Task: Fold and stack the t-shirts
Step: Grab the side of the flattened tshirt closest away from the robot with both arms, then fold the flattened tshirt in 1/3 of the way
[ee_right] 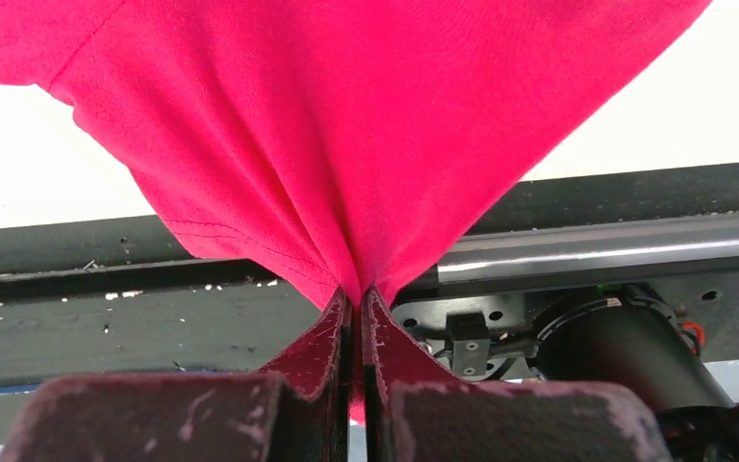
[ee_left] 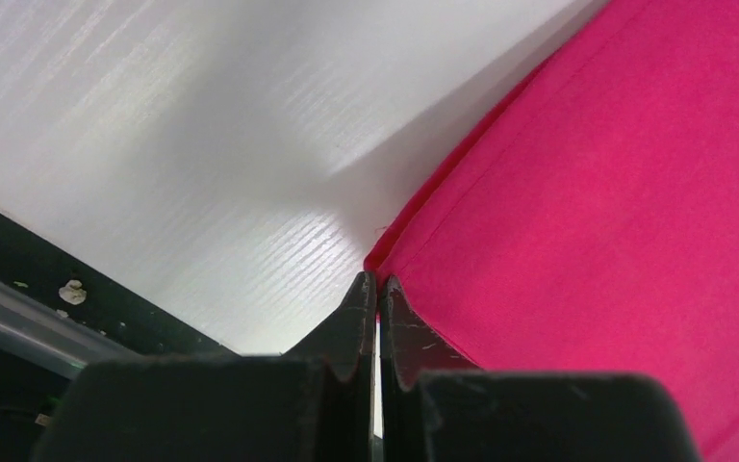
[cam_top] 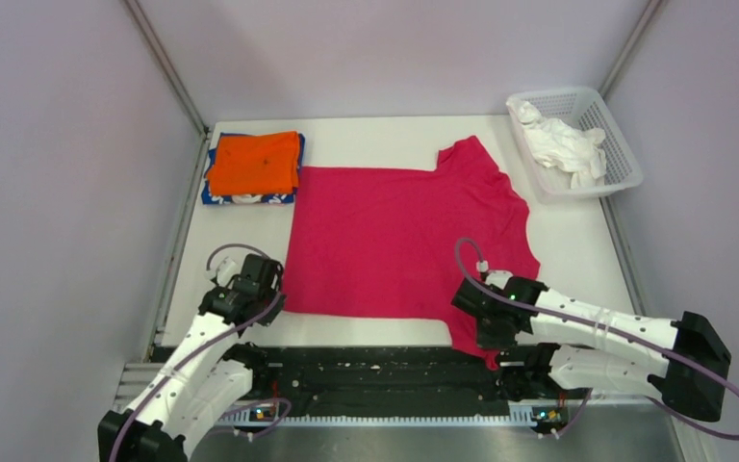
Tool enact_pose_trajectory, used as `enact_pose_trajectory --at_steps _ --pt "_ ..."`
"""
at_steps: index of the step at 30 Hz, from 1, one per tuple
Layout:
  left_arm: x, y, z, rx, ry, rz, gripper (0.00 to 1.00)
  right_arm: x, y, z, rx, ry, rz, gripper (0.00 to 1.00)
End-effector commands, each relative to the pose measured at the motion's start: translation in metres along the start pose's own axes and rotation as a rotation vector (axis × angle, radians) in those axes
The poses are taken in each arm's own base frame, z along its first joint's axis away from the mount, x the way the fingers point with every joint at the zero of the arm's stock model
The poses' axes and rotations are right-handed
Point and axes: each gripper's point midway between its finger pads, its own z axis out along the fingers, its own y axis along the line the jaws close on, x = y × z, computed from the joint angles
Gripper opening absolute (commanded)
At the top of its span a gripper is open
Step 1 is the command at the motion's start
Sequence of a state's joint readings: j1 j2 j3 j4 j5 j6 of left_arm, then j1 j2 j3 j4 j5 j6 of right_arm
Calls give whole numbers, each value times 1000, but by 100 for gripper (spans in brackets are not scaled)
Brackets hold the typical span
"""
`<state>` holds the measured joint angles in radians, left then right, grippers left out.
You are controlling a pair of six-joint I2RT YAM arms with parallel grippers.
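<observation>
A magenta-red cloth t-shirt [cam_top: 394,241] lies spread flat mid-frame on the white table [cam_top: 385,135] in the top view. At its lower left corner the left gripper [ee_left: 377,281] has its fingers pressed together, tips touching the hem; whether cloth sits between them cannot be told. At lower right the right gripper [ee_right: 356,294] pinches a bunched fold, the cloth fanning up from its fingertips.
</observation>
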<state>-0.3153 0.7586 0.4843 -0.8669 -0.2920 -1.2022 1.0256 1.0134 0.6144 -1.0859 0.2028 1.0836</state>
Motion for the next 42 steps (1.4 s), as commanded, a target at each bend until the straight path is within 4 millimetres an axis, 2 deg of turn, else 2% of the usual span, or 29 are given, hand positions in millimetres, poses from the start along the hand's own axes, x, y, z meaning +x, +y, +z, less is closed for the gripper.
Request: enact_pose_trajectory --at_steps 1,5,10,16,20,25,30,34,38,42 --pt "1 -13 -6 75 12 -16 0 -21 2 -16 12 -92 19 0" --pt "-2 -48 -6 212 15 0 0 -55 16 -21 -37 -201 50 0" --pt "-19 -80 -8 261 -26 -3 0 -105 27 -31 -91 -324 72 0" --pt "-47 -105 -6 233 -113 -8 0 -164 15 -45 -49 -431 103 0" --pt "-64 -119 -1 214 -149 -15 0 -188 16 -46 -67 -458 114 0" --pt "-82 -134 10 203 -151 -31 0 -219 7 -47 -36 -491 149 0" --pt "-99 -149 18 207 -164 -34 0 -237 2 -45 -12 -495 137 0" --pt "-110 -165 24 229 -186 -8 0 -252 0 -39 -7 -486 74 0" --pt "-107 -180 37 235 -140 37 0 -271 -6 -33 37 -489 -90 0" --pt "-101 -188 52 219 -92 70 0 -295 6 -29 26 -516 -444 0"
